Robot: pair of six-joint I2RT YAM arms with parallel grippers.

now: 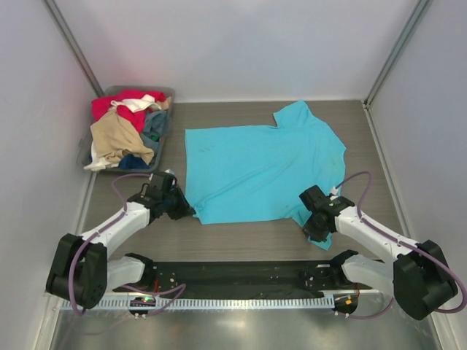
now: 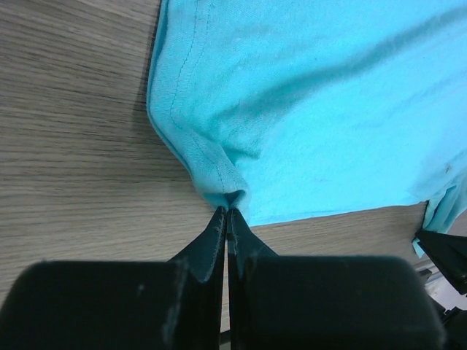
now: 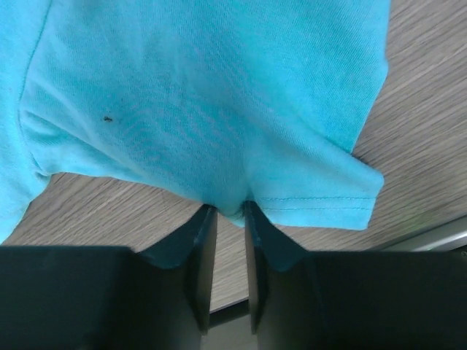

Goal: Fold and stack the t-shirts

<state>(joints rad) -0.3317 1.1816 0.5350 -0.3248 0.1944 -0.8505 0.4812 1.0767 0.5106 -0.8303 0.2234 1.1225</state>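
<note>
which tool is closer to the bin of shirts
Left. The left tool holds the turquoise t-shirt near the bin; the right tool is at its sleeve on the opposite side.

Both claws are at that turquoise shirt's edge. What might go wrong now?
The right gripper has only the sleeve edge of the turquoise t-shirt between its fingertips, jaws not fully closed, so it may slip free on lifting. The left gripper pinches just a small corner of hem; a hard pull might lose it.
</note>
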